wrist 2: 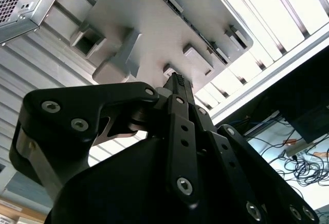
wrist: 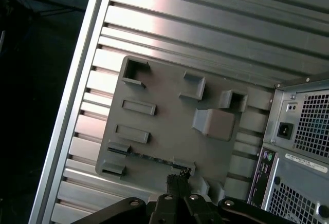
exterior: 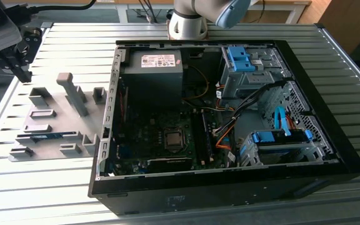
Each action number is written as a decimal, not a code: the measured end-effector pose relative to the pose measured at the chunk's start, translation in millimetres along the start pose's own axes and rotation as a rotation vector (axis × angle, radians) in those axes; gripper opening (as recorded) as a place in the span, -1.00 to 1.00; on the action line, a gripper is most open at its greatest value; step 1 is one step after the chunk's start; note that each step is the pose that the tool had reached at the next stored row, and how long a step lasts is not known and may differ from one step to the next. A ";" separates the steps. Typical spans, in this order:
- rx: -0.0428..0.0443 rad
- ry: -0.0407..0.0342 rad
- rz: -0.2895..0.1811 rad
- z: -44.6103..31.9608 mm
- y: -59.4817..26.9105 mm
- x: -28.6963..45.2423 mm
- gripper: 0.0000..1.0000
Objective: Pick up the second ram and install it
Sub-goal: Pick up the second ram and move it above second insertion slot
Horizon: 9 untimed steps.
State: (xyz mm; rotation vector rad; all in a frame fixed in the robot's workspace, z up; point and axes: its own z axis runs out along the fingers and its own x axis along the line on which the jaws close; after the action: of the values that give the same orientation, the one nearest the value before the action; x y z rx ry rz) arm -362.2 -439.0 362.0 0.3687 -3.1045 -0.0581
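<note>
A robot arm's gripper (exterior: 24, 77) is hovering above the far corner of a grey fixture plate (exterior: 50, 123) on a ribbed metal table (exterior: 48, 192), at the exterior view's left. Its jaws are standing pressed together at the tips and gripping nothing, as both wrist views are showing. The second ram (exterior: 42, 137), a slim dark blue-green stick, is standing on its long edge near the plate's front edge, cradled between two small grey holders and well apart from the gripper. In the first wrist view the ram (wrist: 153, 157) is showing as a thin dark strip across the plate, with the closed fingertips (wrist: 172, 179) hanging just beside one end of it in the picture but raised clear of it. A tall grey post (exterior: 73, 93) is standing upright near the middle of the plate, between the gripper and the open computer case (exterior: 230, 190) that is lying on its side next to the plate. Inside the case, the green motherboard (exterior: 144, 140) is facing up, with long black slot rails (exterior: 202, 136) running just beside the processor socket (exterior: 174, 139), and a grey power supply (exterior: 155, 75) is sitting at the far end. The arm's base (exterior: 188, 26) is standing behind the case.
</note>
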 end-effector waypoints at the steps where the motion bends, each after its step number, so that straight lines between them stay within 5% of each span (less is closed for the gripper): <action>1: 0.0000 0.0001 -0.001 0.0 0.0 0.0 -0.79; 9: 0.0001 0.0005 -0.012 0.0 0.0 0.0 -0.79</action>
State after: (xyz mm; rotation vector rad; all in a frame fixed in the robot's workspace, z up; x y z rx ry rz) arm -362.2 -439.0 362.0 0.3881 -3.1018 -0.0579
